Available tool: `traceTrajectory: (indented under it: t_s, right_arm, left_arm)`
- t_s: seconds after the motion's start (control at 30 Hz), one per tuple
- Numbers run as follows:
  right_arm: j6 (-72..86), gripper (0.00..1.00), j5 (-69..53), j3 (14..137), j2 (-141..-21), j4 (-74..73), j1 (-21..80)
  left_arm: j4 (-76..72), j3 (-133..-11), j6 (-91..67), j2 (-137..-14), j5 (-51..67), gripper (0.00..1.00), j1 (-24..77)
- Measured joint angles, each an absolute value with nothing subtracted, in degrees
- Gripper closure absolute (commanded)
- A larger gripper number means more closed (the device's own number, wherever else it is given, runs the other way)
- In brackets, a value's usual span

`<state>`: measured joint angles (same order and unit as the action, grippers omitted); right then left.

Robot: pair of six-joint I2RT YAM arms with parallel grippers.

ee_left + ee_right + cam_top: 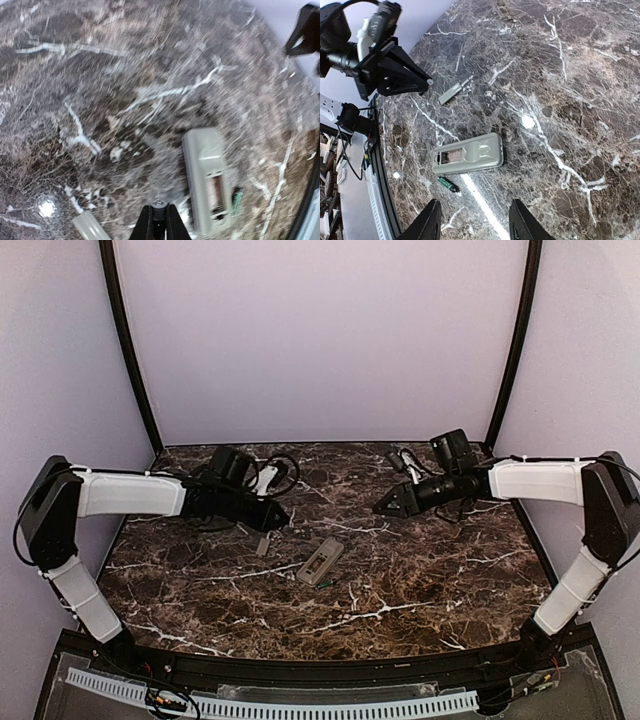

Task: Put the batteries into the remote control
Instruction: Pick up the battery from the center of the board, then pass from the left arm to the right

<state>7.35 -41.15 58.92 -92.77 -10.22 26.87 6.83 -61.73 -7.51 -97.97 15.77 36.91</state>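
Note:
The remote control (320, 562) lies back up in the middle of the table, greyish, its battery bay open (451, 156). One green-tinted battery (448, 184) lies on the marble right beside that end of the remote (207, 180), also seen as the battery (237, 200) in the left wrist view. My left gripper (283, 517) hovers left of the remote, its jaws shut on a second battery (160, 205) whose metal end pokes out between the fingertips. My right gripper (475, 202) hangs open above the table to the right of the remote, nothing between its fingers (427, 220).
A grey battery cover (451, 92) lies on the marble left of the remote, below the left gripper (402, 72). Black frame posts and lilac walls bound the table at the back. A perforated white rail (300, 707) runs along the near edge.

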Motion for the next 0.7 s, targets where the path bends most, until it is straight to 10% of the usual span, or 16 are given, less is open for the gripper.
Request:
traceTrajectory:
  t_s: [0.7]
  right_arm:
    - [21.7, 0.68, -53.1, 64.2, -94.5, 15.3, 37.5]
  left_arm:
    - [-62.7, -45.7, -44.3, -91.0, 22.9, 0.94, 42.1]
